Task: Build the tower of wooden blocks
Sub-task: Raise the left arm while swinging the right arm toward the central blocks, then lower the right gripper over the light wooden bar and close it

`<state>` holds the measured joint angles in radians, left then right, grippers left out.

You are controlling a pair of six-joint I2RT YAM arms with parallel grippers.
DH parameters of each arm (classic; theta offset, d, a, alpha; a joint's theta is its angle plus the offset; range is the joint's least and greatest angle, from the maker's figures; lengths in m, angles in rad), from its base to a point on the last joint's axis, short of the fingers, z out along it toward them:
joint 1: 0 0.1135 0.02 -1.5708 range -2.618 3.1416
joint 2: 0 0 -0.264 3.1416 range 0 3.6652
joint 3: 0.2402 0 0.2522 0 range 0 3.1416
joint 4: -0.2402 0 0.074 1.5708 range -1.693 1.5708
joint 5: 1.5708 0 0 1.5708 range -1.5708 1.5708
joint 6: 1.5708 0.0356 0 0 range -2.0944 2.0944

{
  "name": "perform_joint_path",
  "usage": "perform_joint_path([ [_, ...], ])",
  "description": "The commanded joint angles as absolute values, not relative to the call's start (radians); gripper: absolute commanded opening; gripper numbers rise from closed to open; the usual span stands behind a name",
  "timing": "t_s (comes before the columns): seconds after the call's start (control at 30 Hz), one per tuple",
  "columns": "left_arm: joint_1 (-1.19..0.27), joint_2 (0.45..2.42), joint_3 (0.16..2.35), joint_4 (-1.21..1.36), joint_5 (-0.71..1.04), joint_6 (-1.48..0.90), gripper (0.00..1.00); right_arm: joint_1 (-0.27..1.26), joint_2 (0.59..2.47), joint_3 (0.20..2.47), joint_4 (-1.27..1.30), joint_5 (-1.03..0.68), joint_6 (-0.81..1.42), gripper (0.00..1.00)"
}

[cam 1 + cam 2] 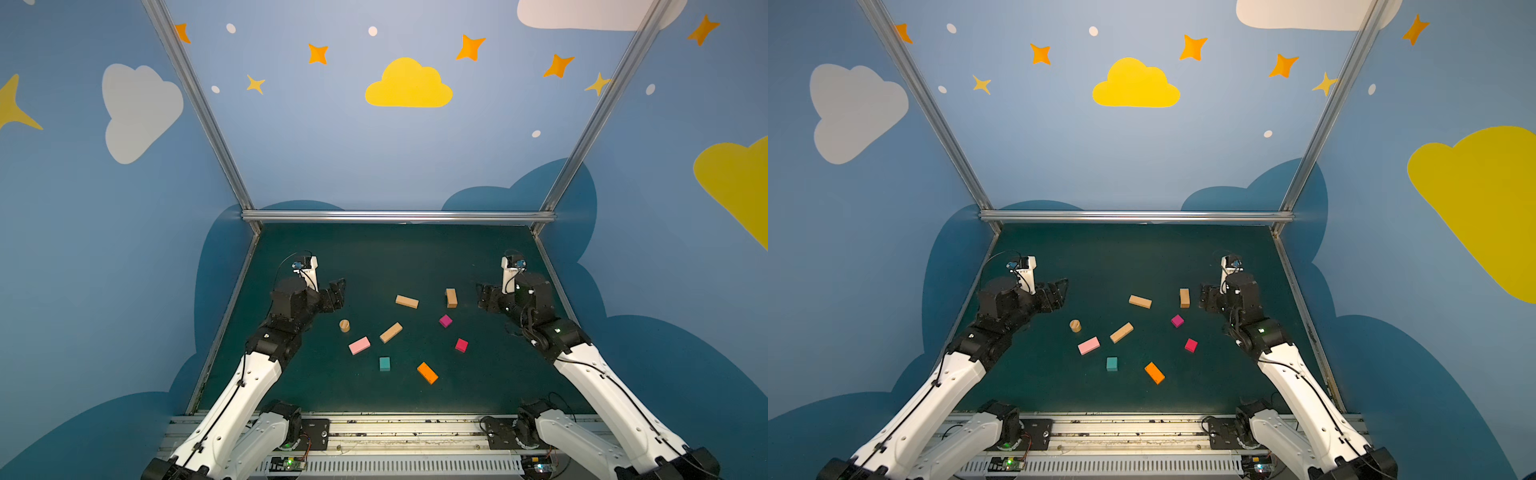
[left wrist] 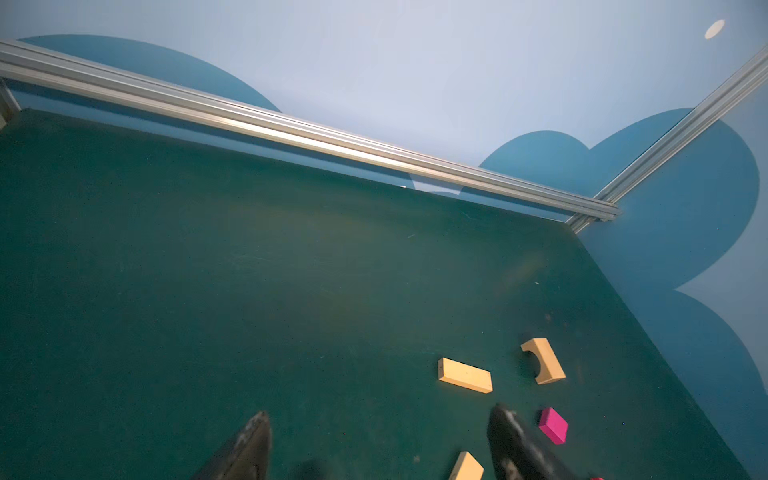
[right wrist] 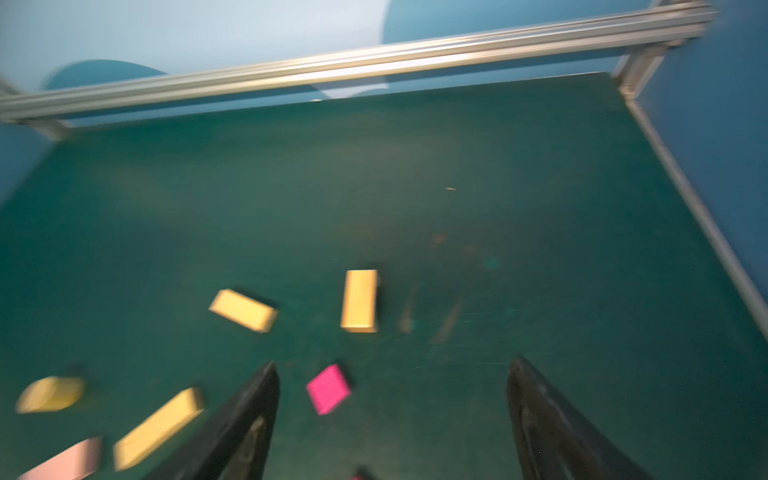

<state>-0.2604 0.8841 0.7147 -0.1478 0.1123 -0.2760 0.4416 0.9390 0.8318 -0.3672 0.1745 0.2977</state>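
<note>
Top views, both: nine wood blocks strewn singly across the middle of the green table, none stacked, none touching another. At far left, left gripper above the table, pointing inward toward the pieces, jaws spread wide and clasping nothing. Left wrist view in agreement: dark fingers far apart, nothing gripped. Just right of that gripper and a little nearer, tan cylinder, upright on one end. Next, pink block, flat and slanted. Then teal cube, closer to the front edge. Beside the pink block, toward the middle, slanted tan block, flat. Farther back, far tan block, flat as well, well apart from the rest. Nearest the front, orange block, lying at an angle. Right of centre, magenta cube. Just behind it, notched tan block, long side running front to back, half-round cutout plain in the left wrist view. Nearer the front again, red cube. At far right, right gripper, near the notched tan block yet apart from it, jaws likewise wide and empty. Right wrist view blurred, but fingers clearly spread, with the magenta cube lying unheld on the table past them.
</note>
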Motion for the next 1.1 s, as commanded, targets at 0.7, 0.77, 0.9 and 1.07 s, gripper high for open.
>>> perform_joint_path([
  [0.7, -0.277, 0.571, 0.704, -0.338, 0.067, -0.404, 0.92, 0.864, 1.978, 1.580, -0.702, 0.222, 0.758, 0.87],
  [0.77, -0.276, 0.558, 0.701, -0.340, 0.059, -0.405, 0.93, 0.864, 2.012, 1.608, -0.735, 0.247, 0.802, 0.87],
  [0.9, -0.278, 0.543, 0.695, -0.337, 0.054, -0.404, 0.93, 0.860, 2.053, 1.634, -0.785, 0.313, 0.896, 0.88],
  [1.07, -0.277, 0.552, 0.702, -0.336, 0.072, -0.404, 0.93, 0.842, 2.093, 1.650, -0.784, 0.316, 0.947, 0.88],
])
